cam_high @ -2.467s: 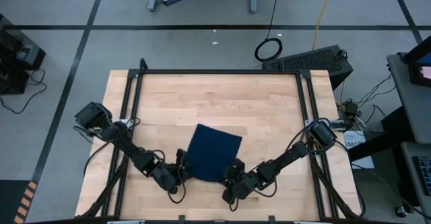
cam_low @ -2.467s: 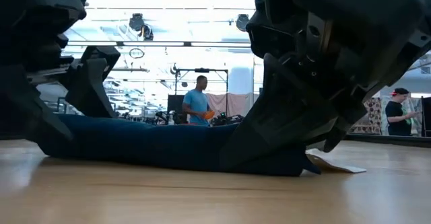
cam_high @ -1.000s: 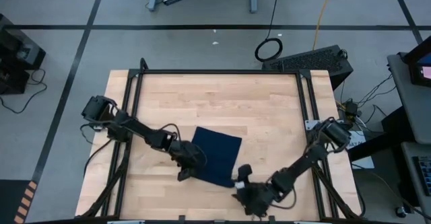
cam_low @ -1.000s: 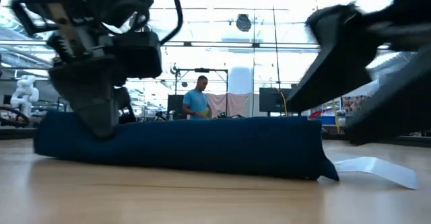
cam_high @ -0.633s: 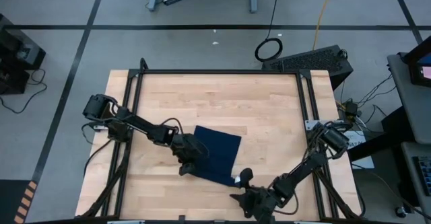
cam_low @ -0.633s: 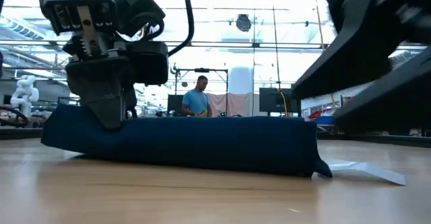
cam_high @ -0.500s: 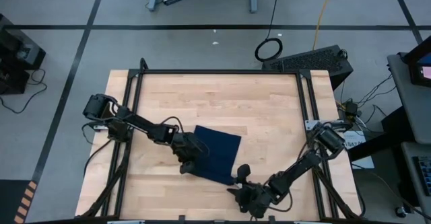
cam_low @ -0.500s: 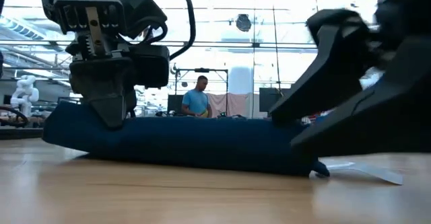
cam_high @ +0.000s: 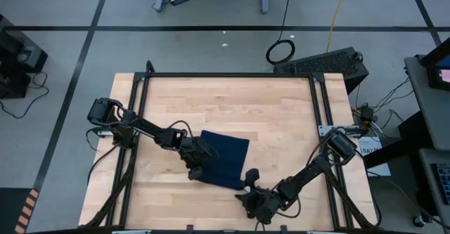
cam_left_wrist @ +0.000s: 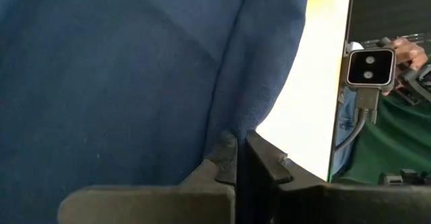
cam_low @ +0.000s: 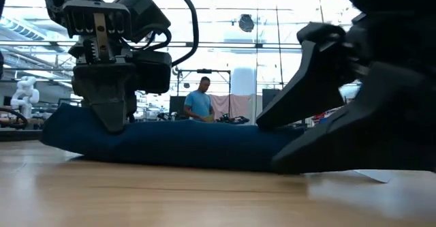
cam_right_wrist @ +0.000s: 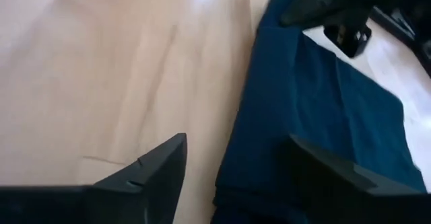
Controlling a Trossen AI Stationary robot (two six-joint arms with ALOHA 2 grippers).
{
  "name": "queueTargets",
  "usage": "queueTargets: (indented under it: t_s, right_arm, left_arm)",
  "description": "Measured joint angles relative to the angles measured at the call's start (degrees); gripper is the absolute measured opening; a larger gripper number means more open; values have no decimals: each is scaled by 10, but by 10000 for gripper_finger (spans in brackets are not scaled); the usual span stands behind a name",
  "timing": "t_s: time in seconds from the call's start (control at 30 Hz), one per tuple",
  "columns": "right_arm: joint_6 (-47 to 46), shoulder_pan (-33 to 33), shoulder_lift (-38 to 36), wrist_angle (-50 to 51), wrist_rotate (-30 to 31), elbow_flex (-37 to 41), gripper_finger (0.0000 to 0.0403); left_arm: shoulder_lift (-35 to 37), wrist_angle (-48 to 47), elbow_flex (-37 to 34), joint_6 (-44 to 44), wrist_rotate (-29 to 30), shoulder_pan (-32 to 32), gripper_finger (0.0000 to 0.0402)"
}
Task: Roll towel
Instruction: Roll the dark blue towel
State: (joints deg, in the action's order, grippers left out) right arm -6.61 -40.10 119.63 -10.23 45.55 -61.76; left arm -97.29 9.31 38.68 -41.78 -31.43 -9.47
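The dark navy towel [cam_high: 226, 154] lies folded flat near the middle of the wooden table; the low view shows it as a long low bundle [cam_low: 191, 144]. My left gripper [cam_high: 196, 171] is shut at the towel's near left corner and comes down onto its left end [cam_low: 112, 123]. My right gripper [cam_high: 248, 180] stands open at the near right corner. In its wrist view one finger [cam_right_wrist: 158, 167] is over bare wood and the other [cam_right_wrist: 323, 165] over the cloth [cam_right_wrist: 316, 103]. Whether they touch the towel I cannot tell. My left gripper [cam_left_wrist: 237, 151] has its shut fingertips on a raised fold of the towel [cam_left_wrist: 236, 120] at its near left end, and the crease runs away from the tips. The fingers slant down from the table's left side. The towel lies on the table.
Bare wood lies on the towel's far side [cam_high: 225, 104], bounded by black frame rails [cam_high: 318, 100]. The low camera [cam_left_wrist: 369, 68] sits at the table's edge. A keyboard [cam_high: 322, 61] lies off the table's right side, toward the near end. A person [cam_low: 199, 103] stands in the room behind.
My right gripper has stayed at the towel's near right corner, and now hides that end in the low view. My left gripper has turned a lot and shifted slightly right, and the towel's left end has gone with it.
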Motion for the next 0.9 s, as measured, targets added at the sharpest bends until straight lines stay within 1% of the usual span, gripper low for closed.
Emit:
queueTargets:
  t_s: [0.2, 0.57, 0.67, 0.77, 0.9]
  right_arm:
    - [-24, 17, 0, 12, -3, 0, 251]
    - [-107, 66, -2, 42, -97, -2, 230]
    - [-135, 81, -2, 56, -140, -2, 220]
    - [-151, 93, -3, 63, -178, -2, 207]
    - [-154, 102, -3, 63, -212, -2, 186]
  left_arm:
    - [0, 0, 0, 0, 1, 0, 11]
    - [0, 0, 0, 1, 15, 0, 24]
    - [0, 2, 0, 6, 19, 0, 27]
    - [6, 7, 0, 21, 19, 0, 48]
    - [25, -2, 0, 49, 7, 0, 101]
